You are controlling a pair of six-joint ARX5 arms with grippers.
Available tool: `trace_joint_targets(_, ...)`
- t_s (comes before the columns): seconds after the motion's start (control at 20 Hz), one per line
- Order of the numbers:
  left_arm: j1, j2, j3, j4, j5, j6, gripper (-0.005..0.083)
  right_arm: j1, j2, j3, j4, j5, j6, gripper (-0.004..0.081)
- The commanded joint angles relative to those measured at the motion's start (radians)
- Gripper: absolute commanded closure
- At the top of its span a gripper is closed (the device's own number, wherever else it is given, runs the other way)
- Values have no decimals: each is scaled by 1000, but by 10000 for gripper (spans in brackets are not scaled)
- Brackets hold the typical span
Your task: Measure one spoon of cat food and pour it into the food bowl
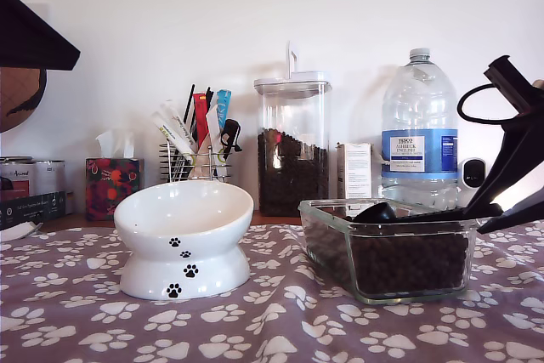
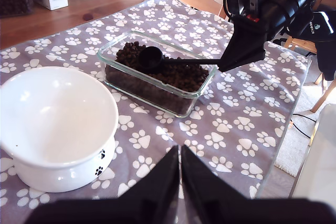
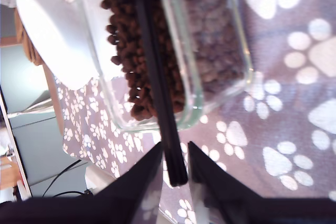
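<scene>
A: Nearest items on the tabletop [image 1: 280, 329]?
B: Food bowl [image 1: 183, 240] toward the exterior view's left, empty, upright on paw-print cloth. Bare cloth in front and between bowl and glass dish [image 1: 387, 248]; the two stand apart.

A: Jaws?
B: My first gripper [image 2: 180, 153]: jaws pressed together, nothing between, above open cloth near the bowl. My second gripper [image 3: 175, 153]: jaws pinching the spoon [image 2: 157, 59] by its handle end.

A: Spoon position?
B: Scoop end over the cat food [image 2: 173, 72] inside the dish, handle crossing the rim. Fill of scoop not discernible.

A: Farther back?
B: Lidded jar [image 1: 291, 146], water bottle [image 1: 419, 129], utensil rack [image 1: 197, 146]. Arm cut off at the exterior view's right edge.
</scene>
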Motion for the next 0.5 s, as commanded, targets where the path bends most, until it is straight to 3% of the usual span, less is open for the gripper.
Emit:
trace_joint_targets(0.0,-3,4,-16,4,0,5,793,-2,12,-20,-3,-1,2,596)
trace_joint_targets(0.45,-3,4,-16,5,1,4,793,-2,11,-19,-31,-59,-77,534)
